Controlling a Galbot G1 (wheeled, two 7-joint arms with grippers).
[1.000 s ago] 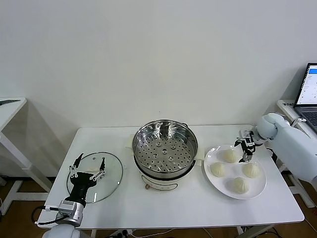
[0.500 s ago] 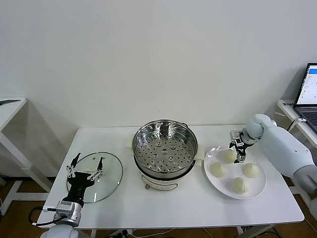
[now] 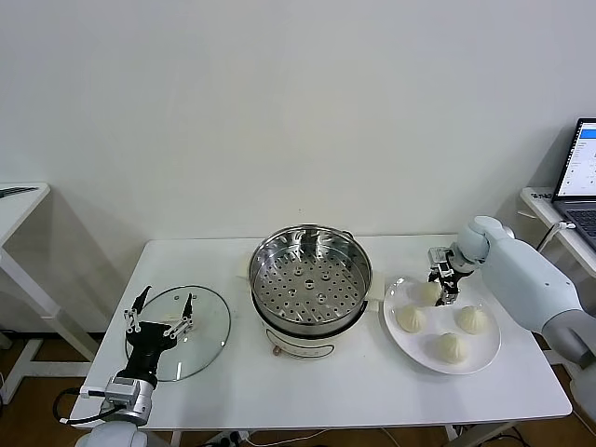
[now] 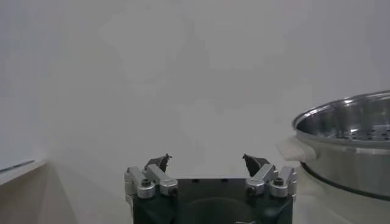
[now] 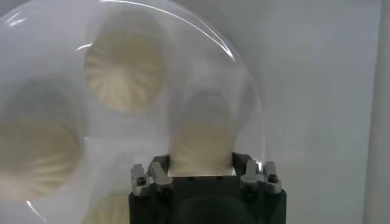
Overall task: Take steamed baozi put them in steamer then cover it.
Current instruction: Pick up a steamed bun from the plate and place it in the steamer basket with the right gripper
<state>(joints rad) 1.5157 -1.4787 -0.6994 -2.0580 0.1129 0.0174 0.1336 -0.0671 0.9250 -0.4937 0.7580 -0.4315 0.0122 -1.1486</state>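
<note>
White desk: right end effector point(image 3: 441, 284) closes on a baozi point(image 3: 428, 292) for the steamer point(image 3: 310, 277); left end effector point(image 3: 159, 314) waits spread over the lid point(image 3: 207, 321).

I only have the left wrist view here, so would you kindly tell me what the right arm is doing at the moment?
Observer: The right gripper is down at the white plate, closing on the rear baozi.
Operator: Thank you. How many baozi are on that plate?
Observer: Four in all, counting the one between the jaws; none are in the steamer.
Operator: And where is the lid, if I may ask?
Observer: The glass lid lies flat on the table, left of the steamer, with the left gripper open above it.
</note>
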